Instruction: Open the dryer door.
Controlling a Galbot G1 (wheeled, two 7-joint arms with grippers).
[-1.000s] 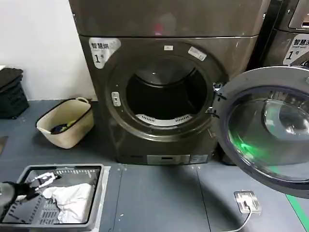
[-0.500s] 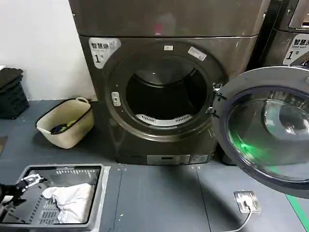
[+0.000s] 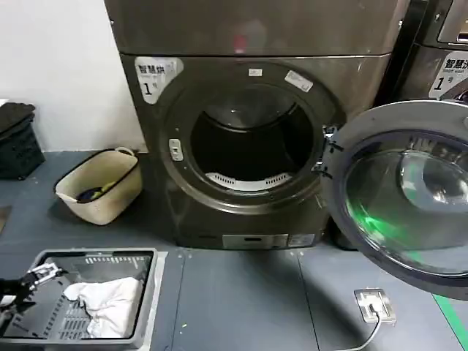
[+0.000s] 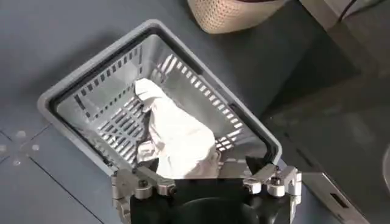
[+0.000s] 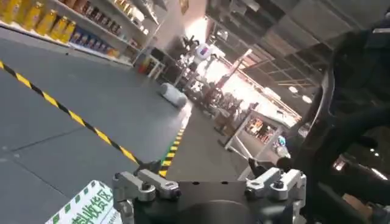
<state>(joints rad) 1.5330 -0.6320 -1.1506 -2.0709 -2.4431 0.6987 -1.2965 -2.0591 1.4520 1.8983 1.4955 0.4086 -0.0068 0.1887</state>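
Now the dryer door (image 3: pixel 409 197) stands swung wide open at the right of the head view, hinged at the right side of the dryer (image 3: pixel 252 124), its chrome rim and glass face turned toward me with a green glow on the glass. Left of it the round drum opening (image 3: pixel 245 142) shows dark and uncovered in the middle of the frame.

My left gripper (image 3: pixel 31 281) hangs at the lower left of the head view, over the left edge of the grey laundry basket (image 3: pixel 142 292) on the floor. Its fingers (image 4: pixel 141 182) are spread apart with nothing between them. A white cloth (image 4: pixel 177 137) lies inside the basket. A beige tub (image 3: pixel 102 186) sits on the floor at mid-left, near the dryer's lower left corner.

My right gripper (image 5: pixel 207 182) is seen from its wrist camera with its fingers apart and empty, facing a long floor with a yellow-black stripe (image 5: pixel 79 122).
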